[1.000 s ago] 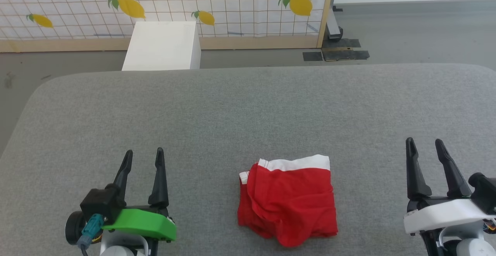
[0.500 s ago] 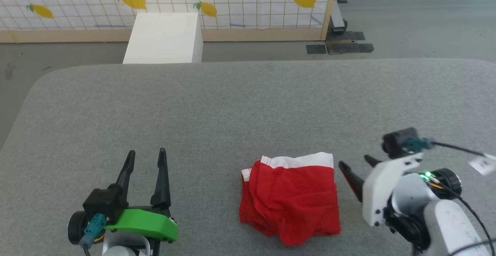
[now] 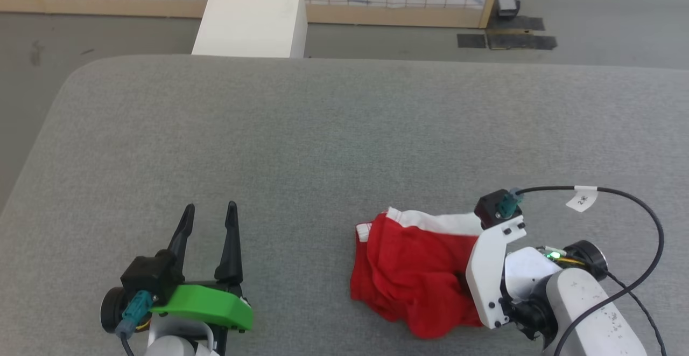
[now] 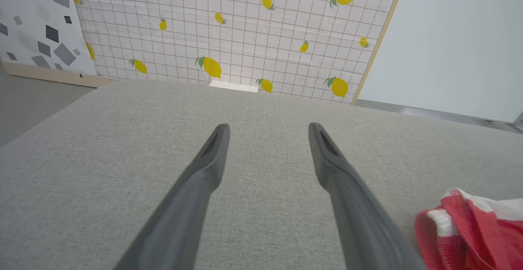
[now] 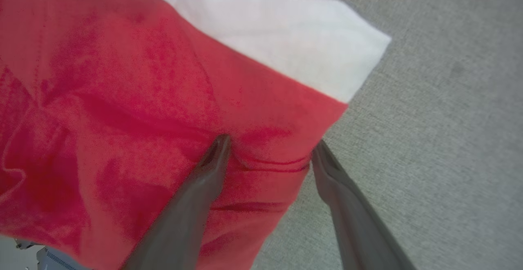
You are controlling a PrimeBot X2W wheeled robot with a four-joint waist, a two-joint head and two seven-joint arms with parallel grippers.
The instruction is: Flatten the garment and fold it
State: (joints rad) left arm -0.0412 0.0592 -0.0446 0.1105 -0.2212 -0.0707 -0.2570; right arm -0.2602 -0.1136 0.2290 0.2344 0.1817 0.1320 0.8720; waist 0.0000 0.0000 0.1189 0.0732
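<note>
The garment [image 3: 412, 270] lies in a rumpled red heap at the near side of the grey table [image 3: 323, 130], right of centre, with its white band along the far edge. The right gripper [image 5: 269, 149] is at its right-hand border, jaws spread, one finger on the cloth and one just off it, pinching nothing. The left gripper [image 3: 210, 208], also open, sits well apart to the left, so the right arm is nearer.

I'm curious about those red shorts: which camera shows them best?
The head view: nearly the whole crumpled garment lies in sight on the grey surface. The right wrist view gives a close red-and-white patch; the left wrist view catches one corner.
</note>
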